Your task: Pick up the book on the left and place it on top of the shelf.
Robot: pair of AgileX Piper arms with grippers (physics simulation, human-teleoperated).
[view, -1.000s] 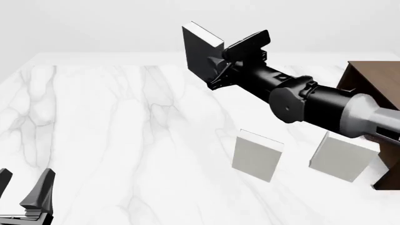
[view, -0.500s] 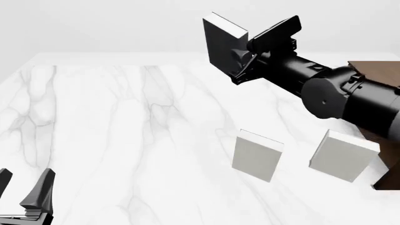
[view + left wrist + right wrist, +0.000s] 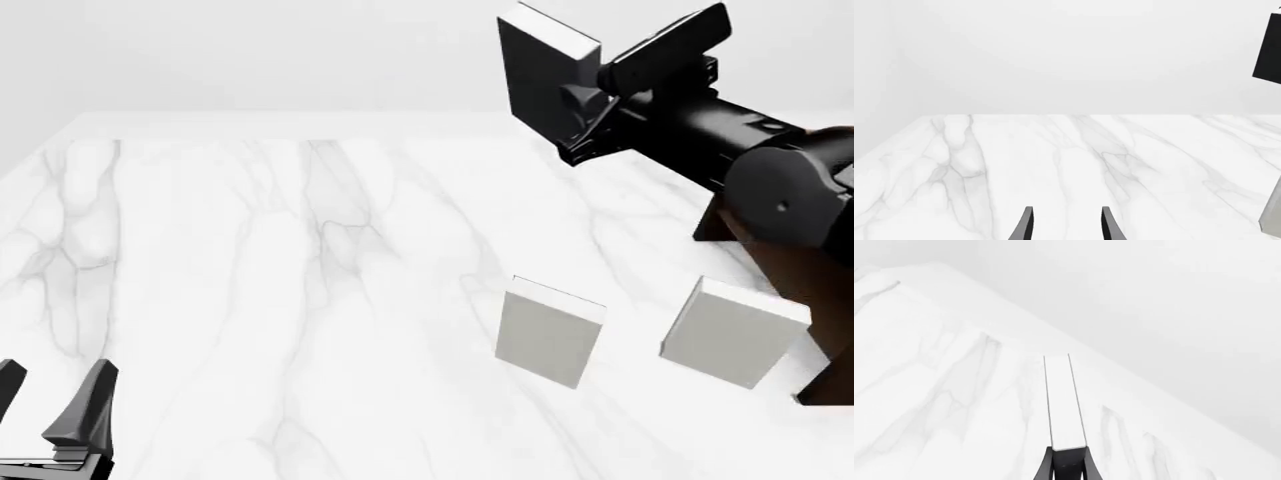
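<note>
The black book with its light grey page edge hangs upright in the air, high over the far right of the table, and my right gripper is shut on it. In the right wrist view the page edge runs straight out from between the fingers. The dark brown shelf stands at the right edge, below and right of the book, mostly hidden by my right arm. My left gripper rests low at the near left corner, open and empty. The left wrist view catches the book far off.
Two light grey-white books stand on the white marble table: one right of centre, the other just in front of the shelf. The left wrist view shows a sliver of one light book at its edge.
My right arm has carried the black book up and to the right, toward the shelf. The left arm and the two light books have stayed still.
</note>
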